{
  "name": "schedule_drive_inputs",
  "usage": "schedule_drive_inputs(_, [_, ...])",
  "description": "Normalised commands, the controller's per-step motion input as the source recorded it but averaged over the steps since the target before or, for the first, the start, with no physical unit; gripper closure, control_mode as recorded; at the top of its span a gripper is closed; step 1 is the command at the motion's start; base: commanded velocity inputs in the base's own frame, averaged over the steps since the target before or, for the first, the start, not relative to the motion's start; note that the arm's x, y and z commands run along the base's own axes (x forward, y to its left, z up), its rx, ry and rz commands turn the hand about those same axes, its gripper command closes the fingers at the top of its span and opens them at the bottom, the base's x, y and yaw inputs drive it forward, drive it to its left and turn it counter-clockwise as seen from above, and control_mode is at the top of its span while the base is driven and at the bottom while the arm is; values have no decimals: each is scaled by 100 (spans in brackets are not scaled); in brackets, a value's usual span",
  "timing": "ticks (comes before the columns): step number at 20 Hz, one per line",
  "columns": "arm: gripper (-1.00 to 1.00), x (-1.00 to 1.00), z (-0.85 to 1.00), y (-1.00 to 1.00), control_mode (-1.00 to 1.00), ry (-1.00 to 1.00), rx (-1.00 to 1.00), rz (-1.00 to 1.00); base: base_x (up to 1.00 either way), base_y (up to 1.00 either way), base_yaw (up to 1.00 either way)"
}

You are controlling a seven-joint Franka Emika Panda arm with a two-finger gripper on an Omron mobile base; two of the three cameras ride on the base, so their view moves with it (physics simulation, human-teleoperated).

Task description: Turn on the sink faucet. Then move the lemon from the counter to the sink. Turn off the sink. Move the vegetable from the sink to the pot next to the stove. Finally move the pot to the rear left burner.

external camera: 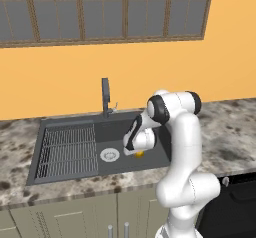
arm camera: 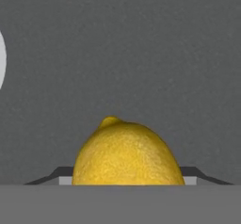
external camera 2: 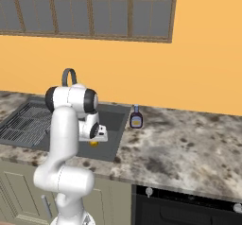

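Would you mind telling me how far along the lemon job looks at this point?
Done, apparently: the lemon is down in the sink, and no water shows at the faucet. In hand: the gripper straddles the lemon, a finger on each side, though contact is unclear. Left: lifting it out, putting it in the pot, then setting the pot on the stove.

We're looking at a chunky white arm (external camera: 184, 147) made of smooth rounded segments, glossy like moulded plastic, with dark grey or black bands at the joints (the one by the upper bend is the clearest). The hand end is a white block with a dark strip along its side. In the hand view, the fingertips (arm camera: 63, 177) show as small dark wedges with paler grey faces.
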Motion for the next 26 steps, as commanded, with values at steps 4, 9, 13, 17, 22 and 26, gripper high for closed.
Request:
schedule_drive_inputs(4, [100,-29,35,-6,-100,-6,2,0,0,0,0])
schedule_drive_inputs(9, [100,-41,98,-3,-100,-9,5,0,0,0,0])
schedule_drive_inputs(13, [100,-31,100,-3,-100,-5,3,0,0,0,0])
schedule_drive_inputs(17, [100,-18,100,-5,-100,-2,1,0,0,0,0])
schedule_drive_inputs(22, [100,-10,100,-6,-100,0,0,0,0,0,0])
schedule_drive_inputs(26, [100,-19,77,-6,-100,0,0,0,0,0,0])
